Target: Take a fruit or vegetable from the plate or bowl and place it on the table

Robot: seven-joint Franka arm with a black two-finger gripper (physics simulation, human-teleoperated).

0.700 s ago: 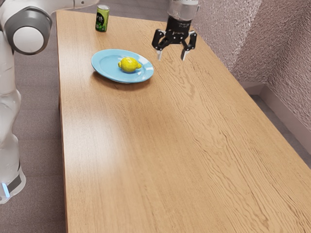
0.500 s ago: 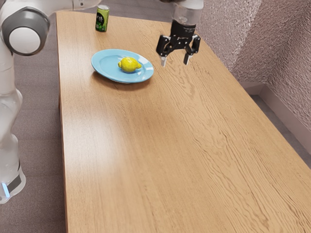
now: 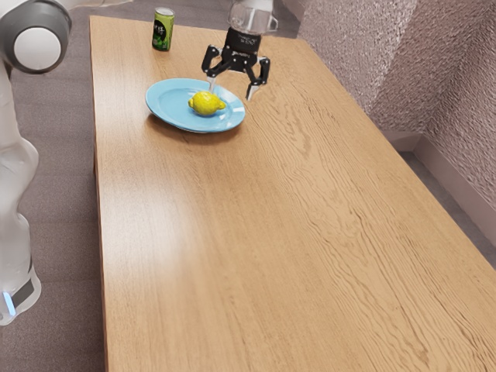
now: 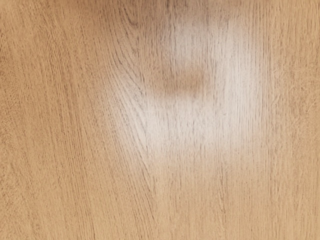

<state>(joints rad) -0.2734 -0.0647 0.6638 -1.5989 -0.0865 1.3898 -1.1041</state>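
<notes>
The gripper (image 3: pixel 230 91) hangs over the plate's edge in the exterior view, its 2 fingers (image 3: pixel 251 91) spread apart with a gap between the tips. The lemon (image 3: pixel 207 104) (bright yellow, and the fruit in question) lies on the light blue plate (image 3: pixel 165 111), lower than the gripper and toward the exterior view's left. The fingertip on that side appears just above the lemon, though from this angle I can't be sure how near it really is. The plate rests on the wooden table (image 3: pixel 256 232), and 1 green can (image 3: pixel 163 29) stands upright beyond it. In the wrist view, pale glare and a darker smudge lie across the table's grain.
</notes>
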